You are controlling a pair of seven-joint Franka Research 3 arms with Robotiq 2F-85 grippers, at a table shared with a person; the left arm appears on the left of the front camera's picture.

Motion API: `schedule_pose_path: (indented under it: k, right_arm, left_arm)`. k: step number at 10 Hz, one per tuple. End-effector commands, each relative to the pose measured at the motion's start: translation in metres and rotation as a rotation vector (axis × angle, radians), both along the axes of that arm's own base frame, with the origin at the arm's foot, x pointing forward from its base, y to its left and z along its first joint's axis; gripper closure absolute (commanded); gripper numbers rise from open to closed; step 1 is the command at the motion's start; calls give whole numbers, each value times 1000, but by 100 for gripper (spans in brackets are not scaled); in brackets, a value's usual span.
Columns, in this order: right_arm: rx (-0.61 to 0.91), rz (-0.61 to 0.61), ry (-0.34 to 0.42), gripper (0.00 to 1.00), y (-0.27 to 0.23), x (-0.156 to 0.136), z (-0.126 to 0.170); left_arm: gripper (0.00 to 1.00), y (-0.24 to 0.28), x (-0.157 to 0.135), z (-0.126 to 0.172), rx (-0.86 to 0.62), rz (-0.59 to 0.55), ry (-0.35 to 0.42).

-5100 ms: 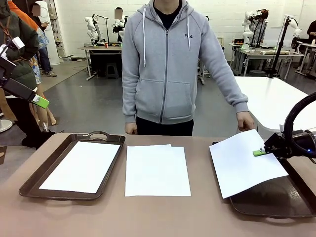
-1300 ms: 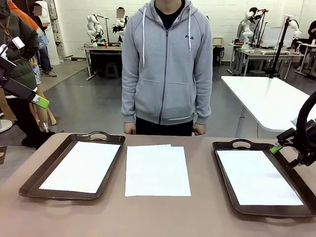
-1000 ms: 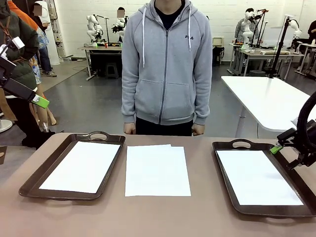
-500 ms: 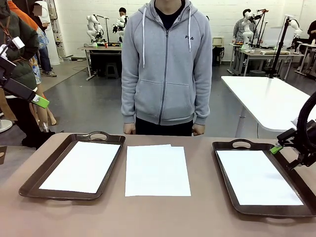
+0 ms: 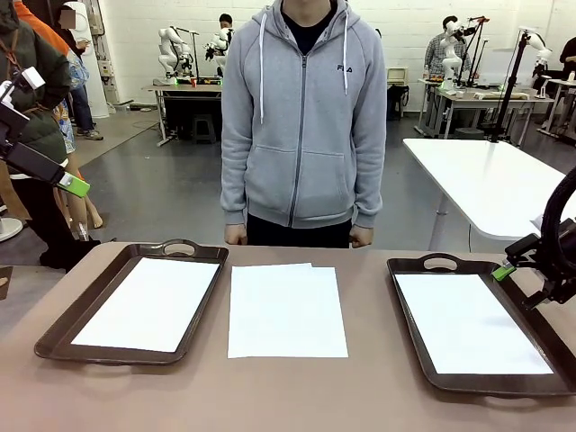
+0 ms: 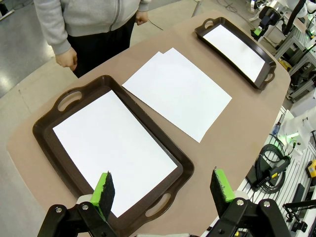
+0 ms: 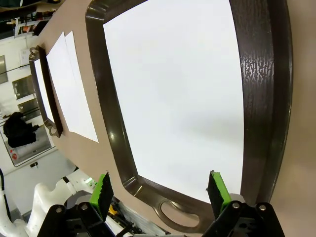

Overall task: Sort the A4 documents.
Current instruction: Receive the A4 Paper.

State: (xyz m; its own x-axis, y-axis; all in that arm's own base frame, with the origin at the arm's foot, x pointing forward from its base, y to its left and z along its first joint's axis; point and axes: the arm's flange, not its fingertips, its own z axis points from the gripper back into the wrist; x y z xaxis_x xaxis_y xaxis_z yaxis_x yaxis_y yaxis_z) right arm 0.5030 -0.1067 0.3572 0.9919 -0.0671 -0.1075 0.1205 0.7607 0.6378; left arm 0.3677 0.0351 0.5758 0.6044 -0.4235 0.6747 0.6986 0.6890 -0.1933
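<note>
Papers lie between left tray and right tray, each holding a sheet. Left gripper and right gripper hover spread, empty.

A4 documents: thin white paper, matt, smooth and flat.
Tray rim, just ahead of the right gripper: dark brown, glossy, pebbled like leather grain (plastic, by the look).
Tray wall, below the left gripper: same dark brown, smoother sheen, soft highlights.
Tabletop: tan-brown, matt, even and dull.
Pads: bright green, matt, rubbery-looking; black inner faces coarse and grainy.
Finger links behind the pads: black, matt, with shiny metal screw heads.
Hoodie, far beyond both grippers: grey cloth, soft, matt.
</note>
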Motion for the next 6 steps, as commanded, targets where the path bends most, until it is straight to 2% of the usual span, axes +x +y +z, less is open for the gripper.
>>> schedule_pose_path:
  k: [1,6]
  right_arm:
    - [-3,2,-1,0,0,1,1]
    - [-3,2,-1,0,0,1,1]
  left_arm:
    - [0,-1,0,0,3,2,0]
    - [0,-1,0,0,3,2,0]
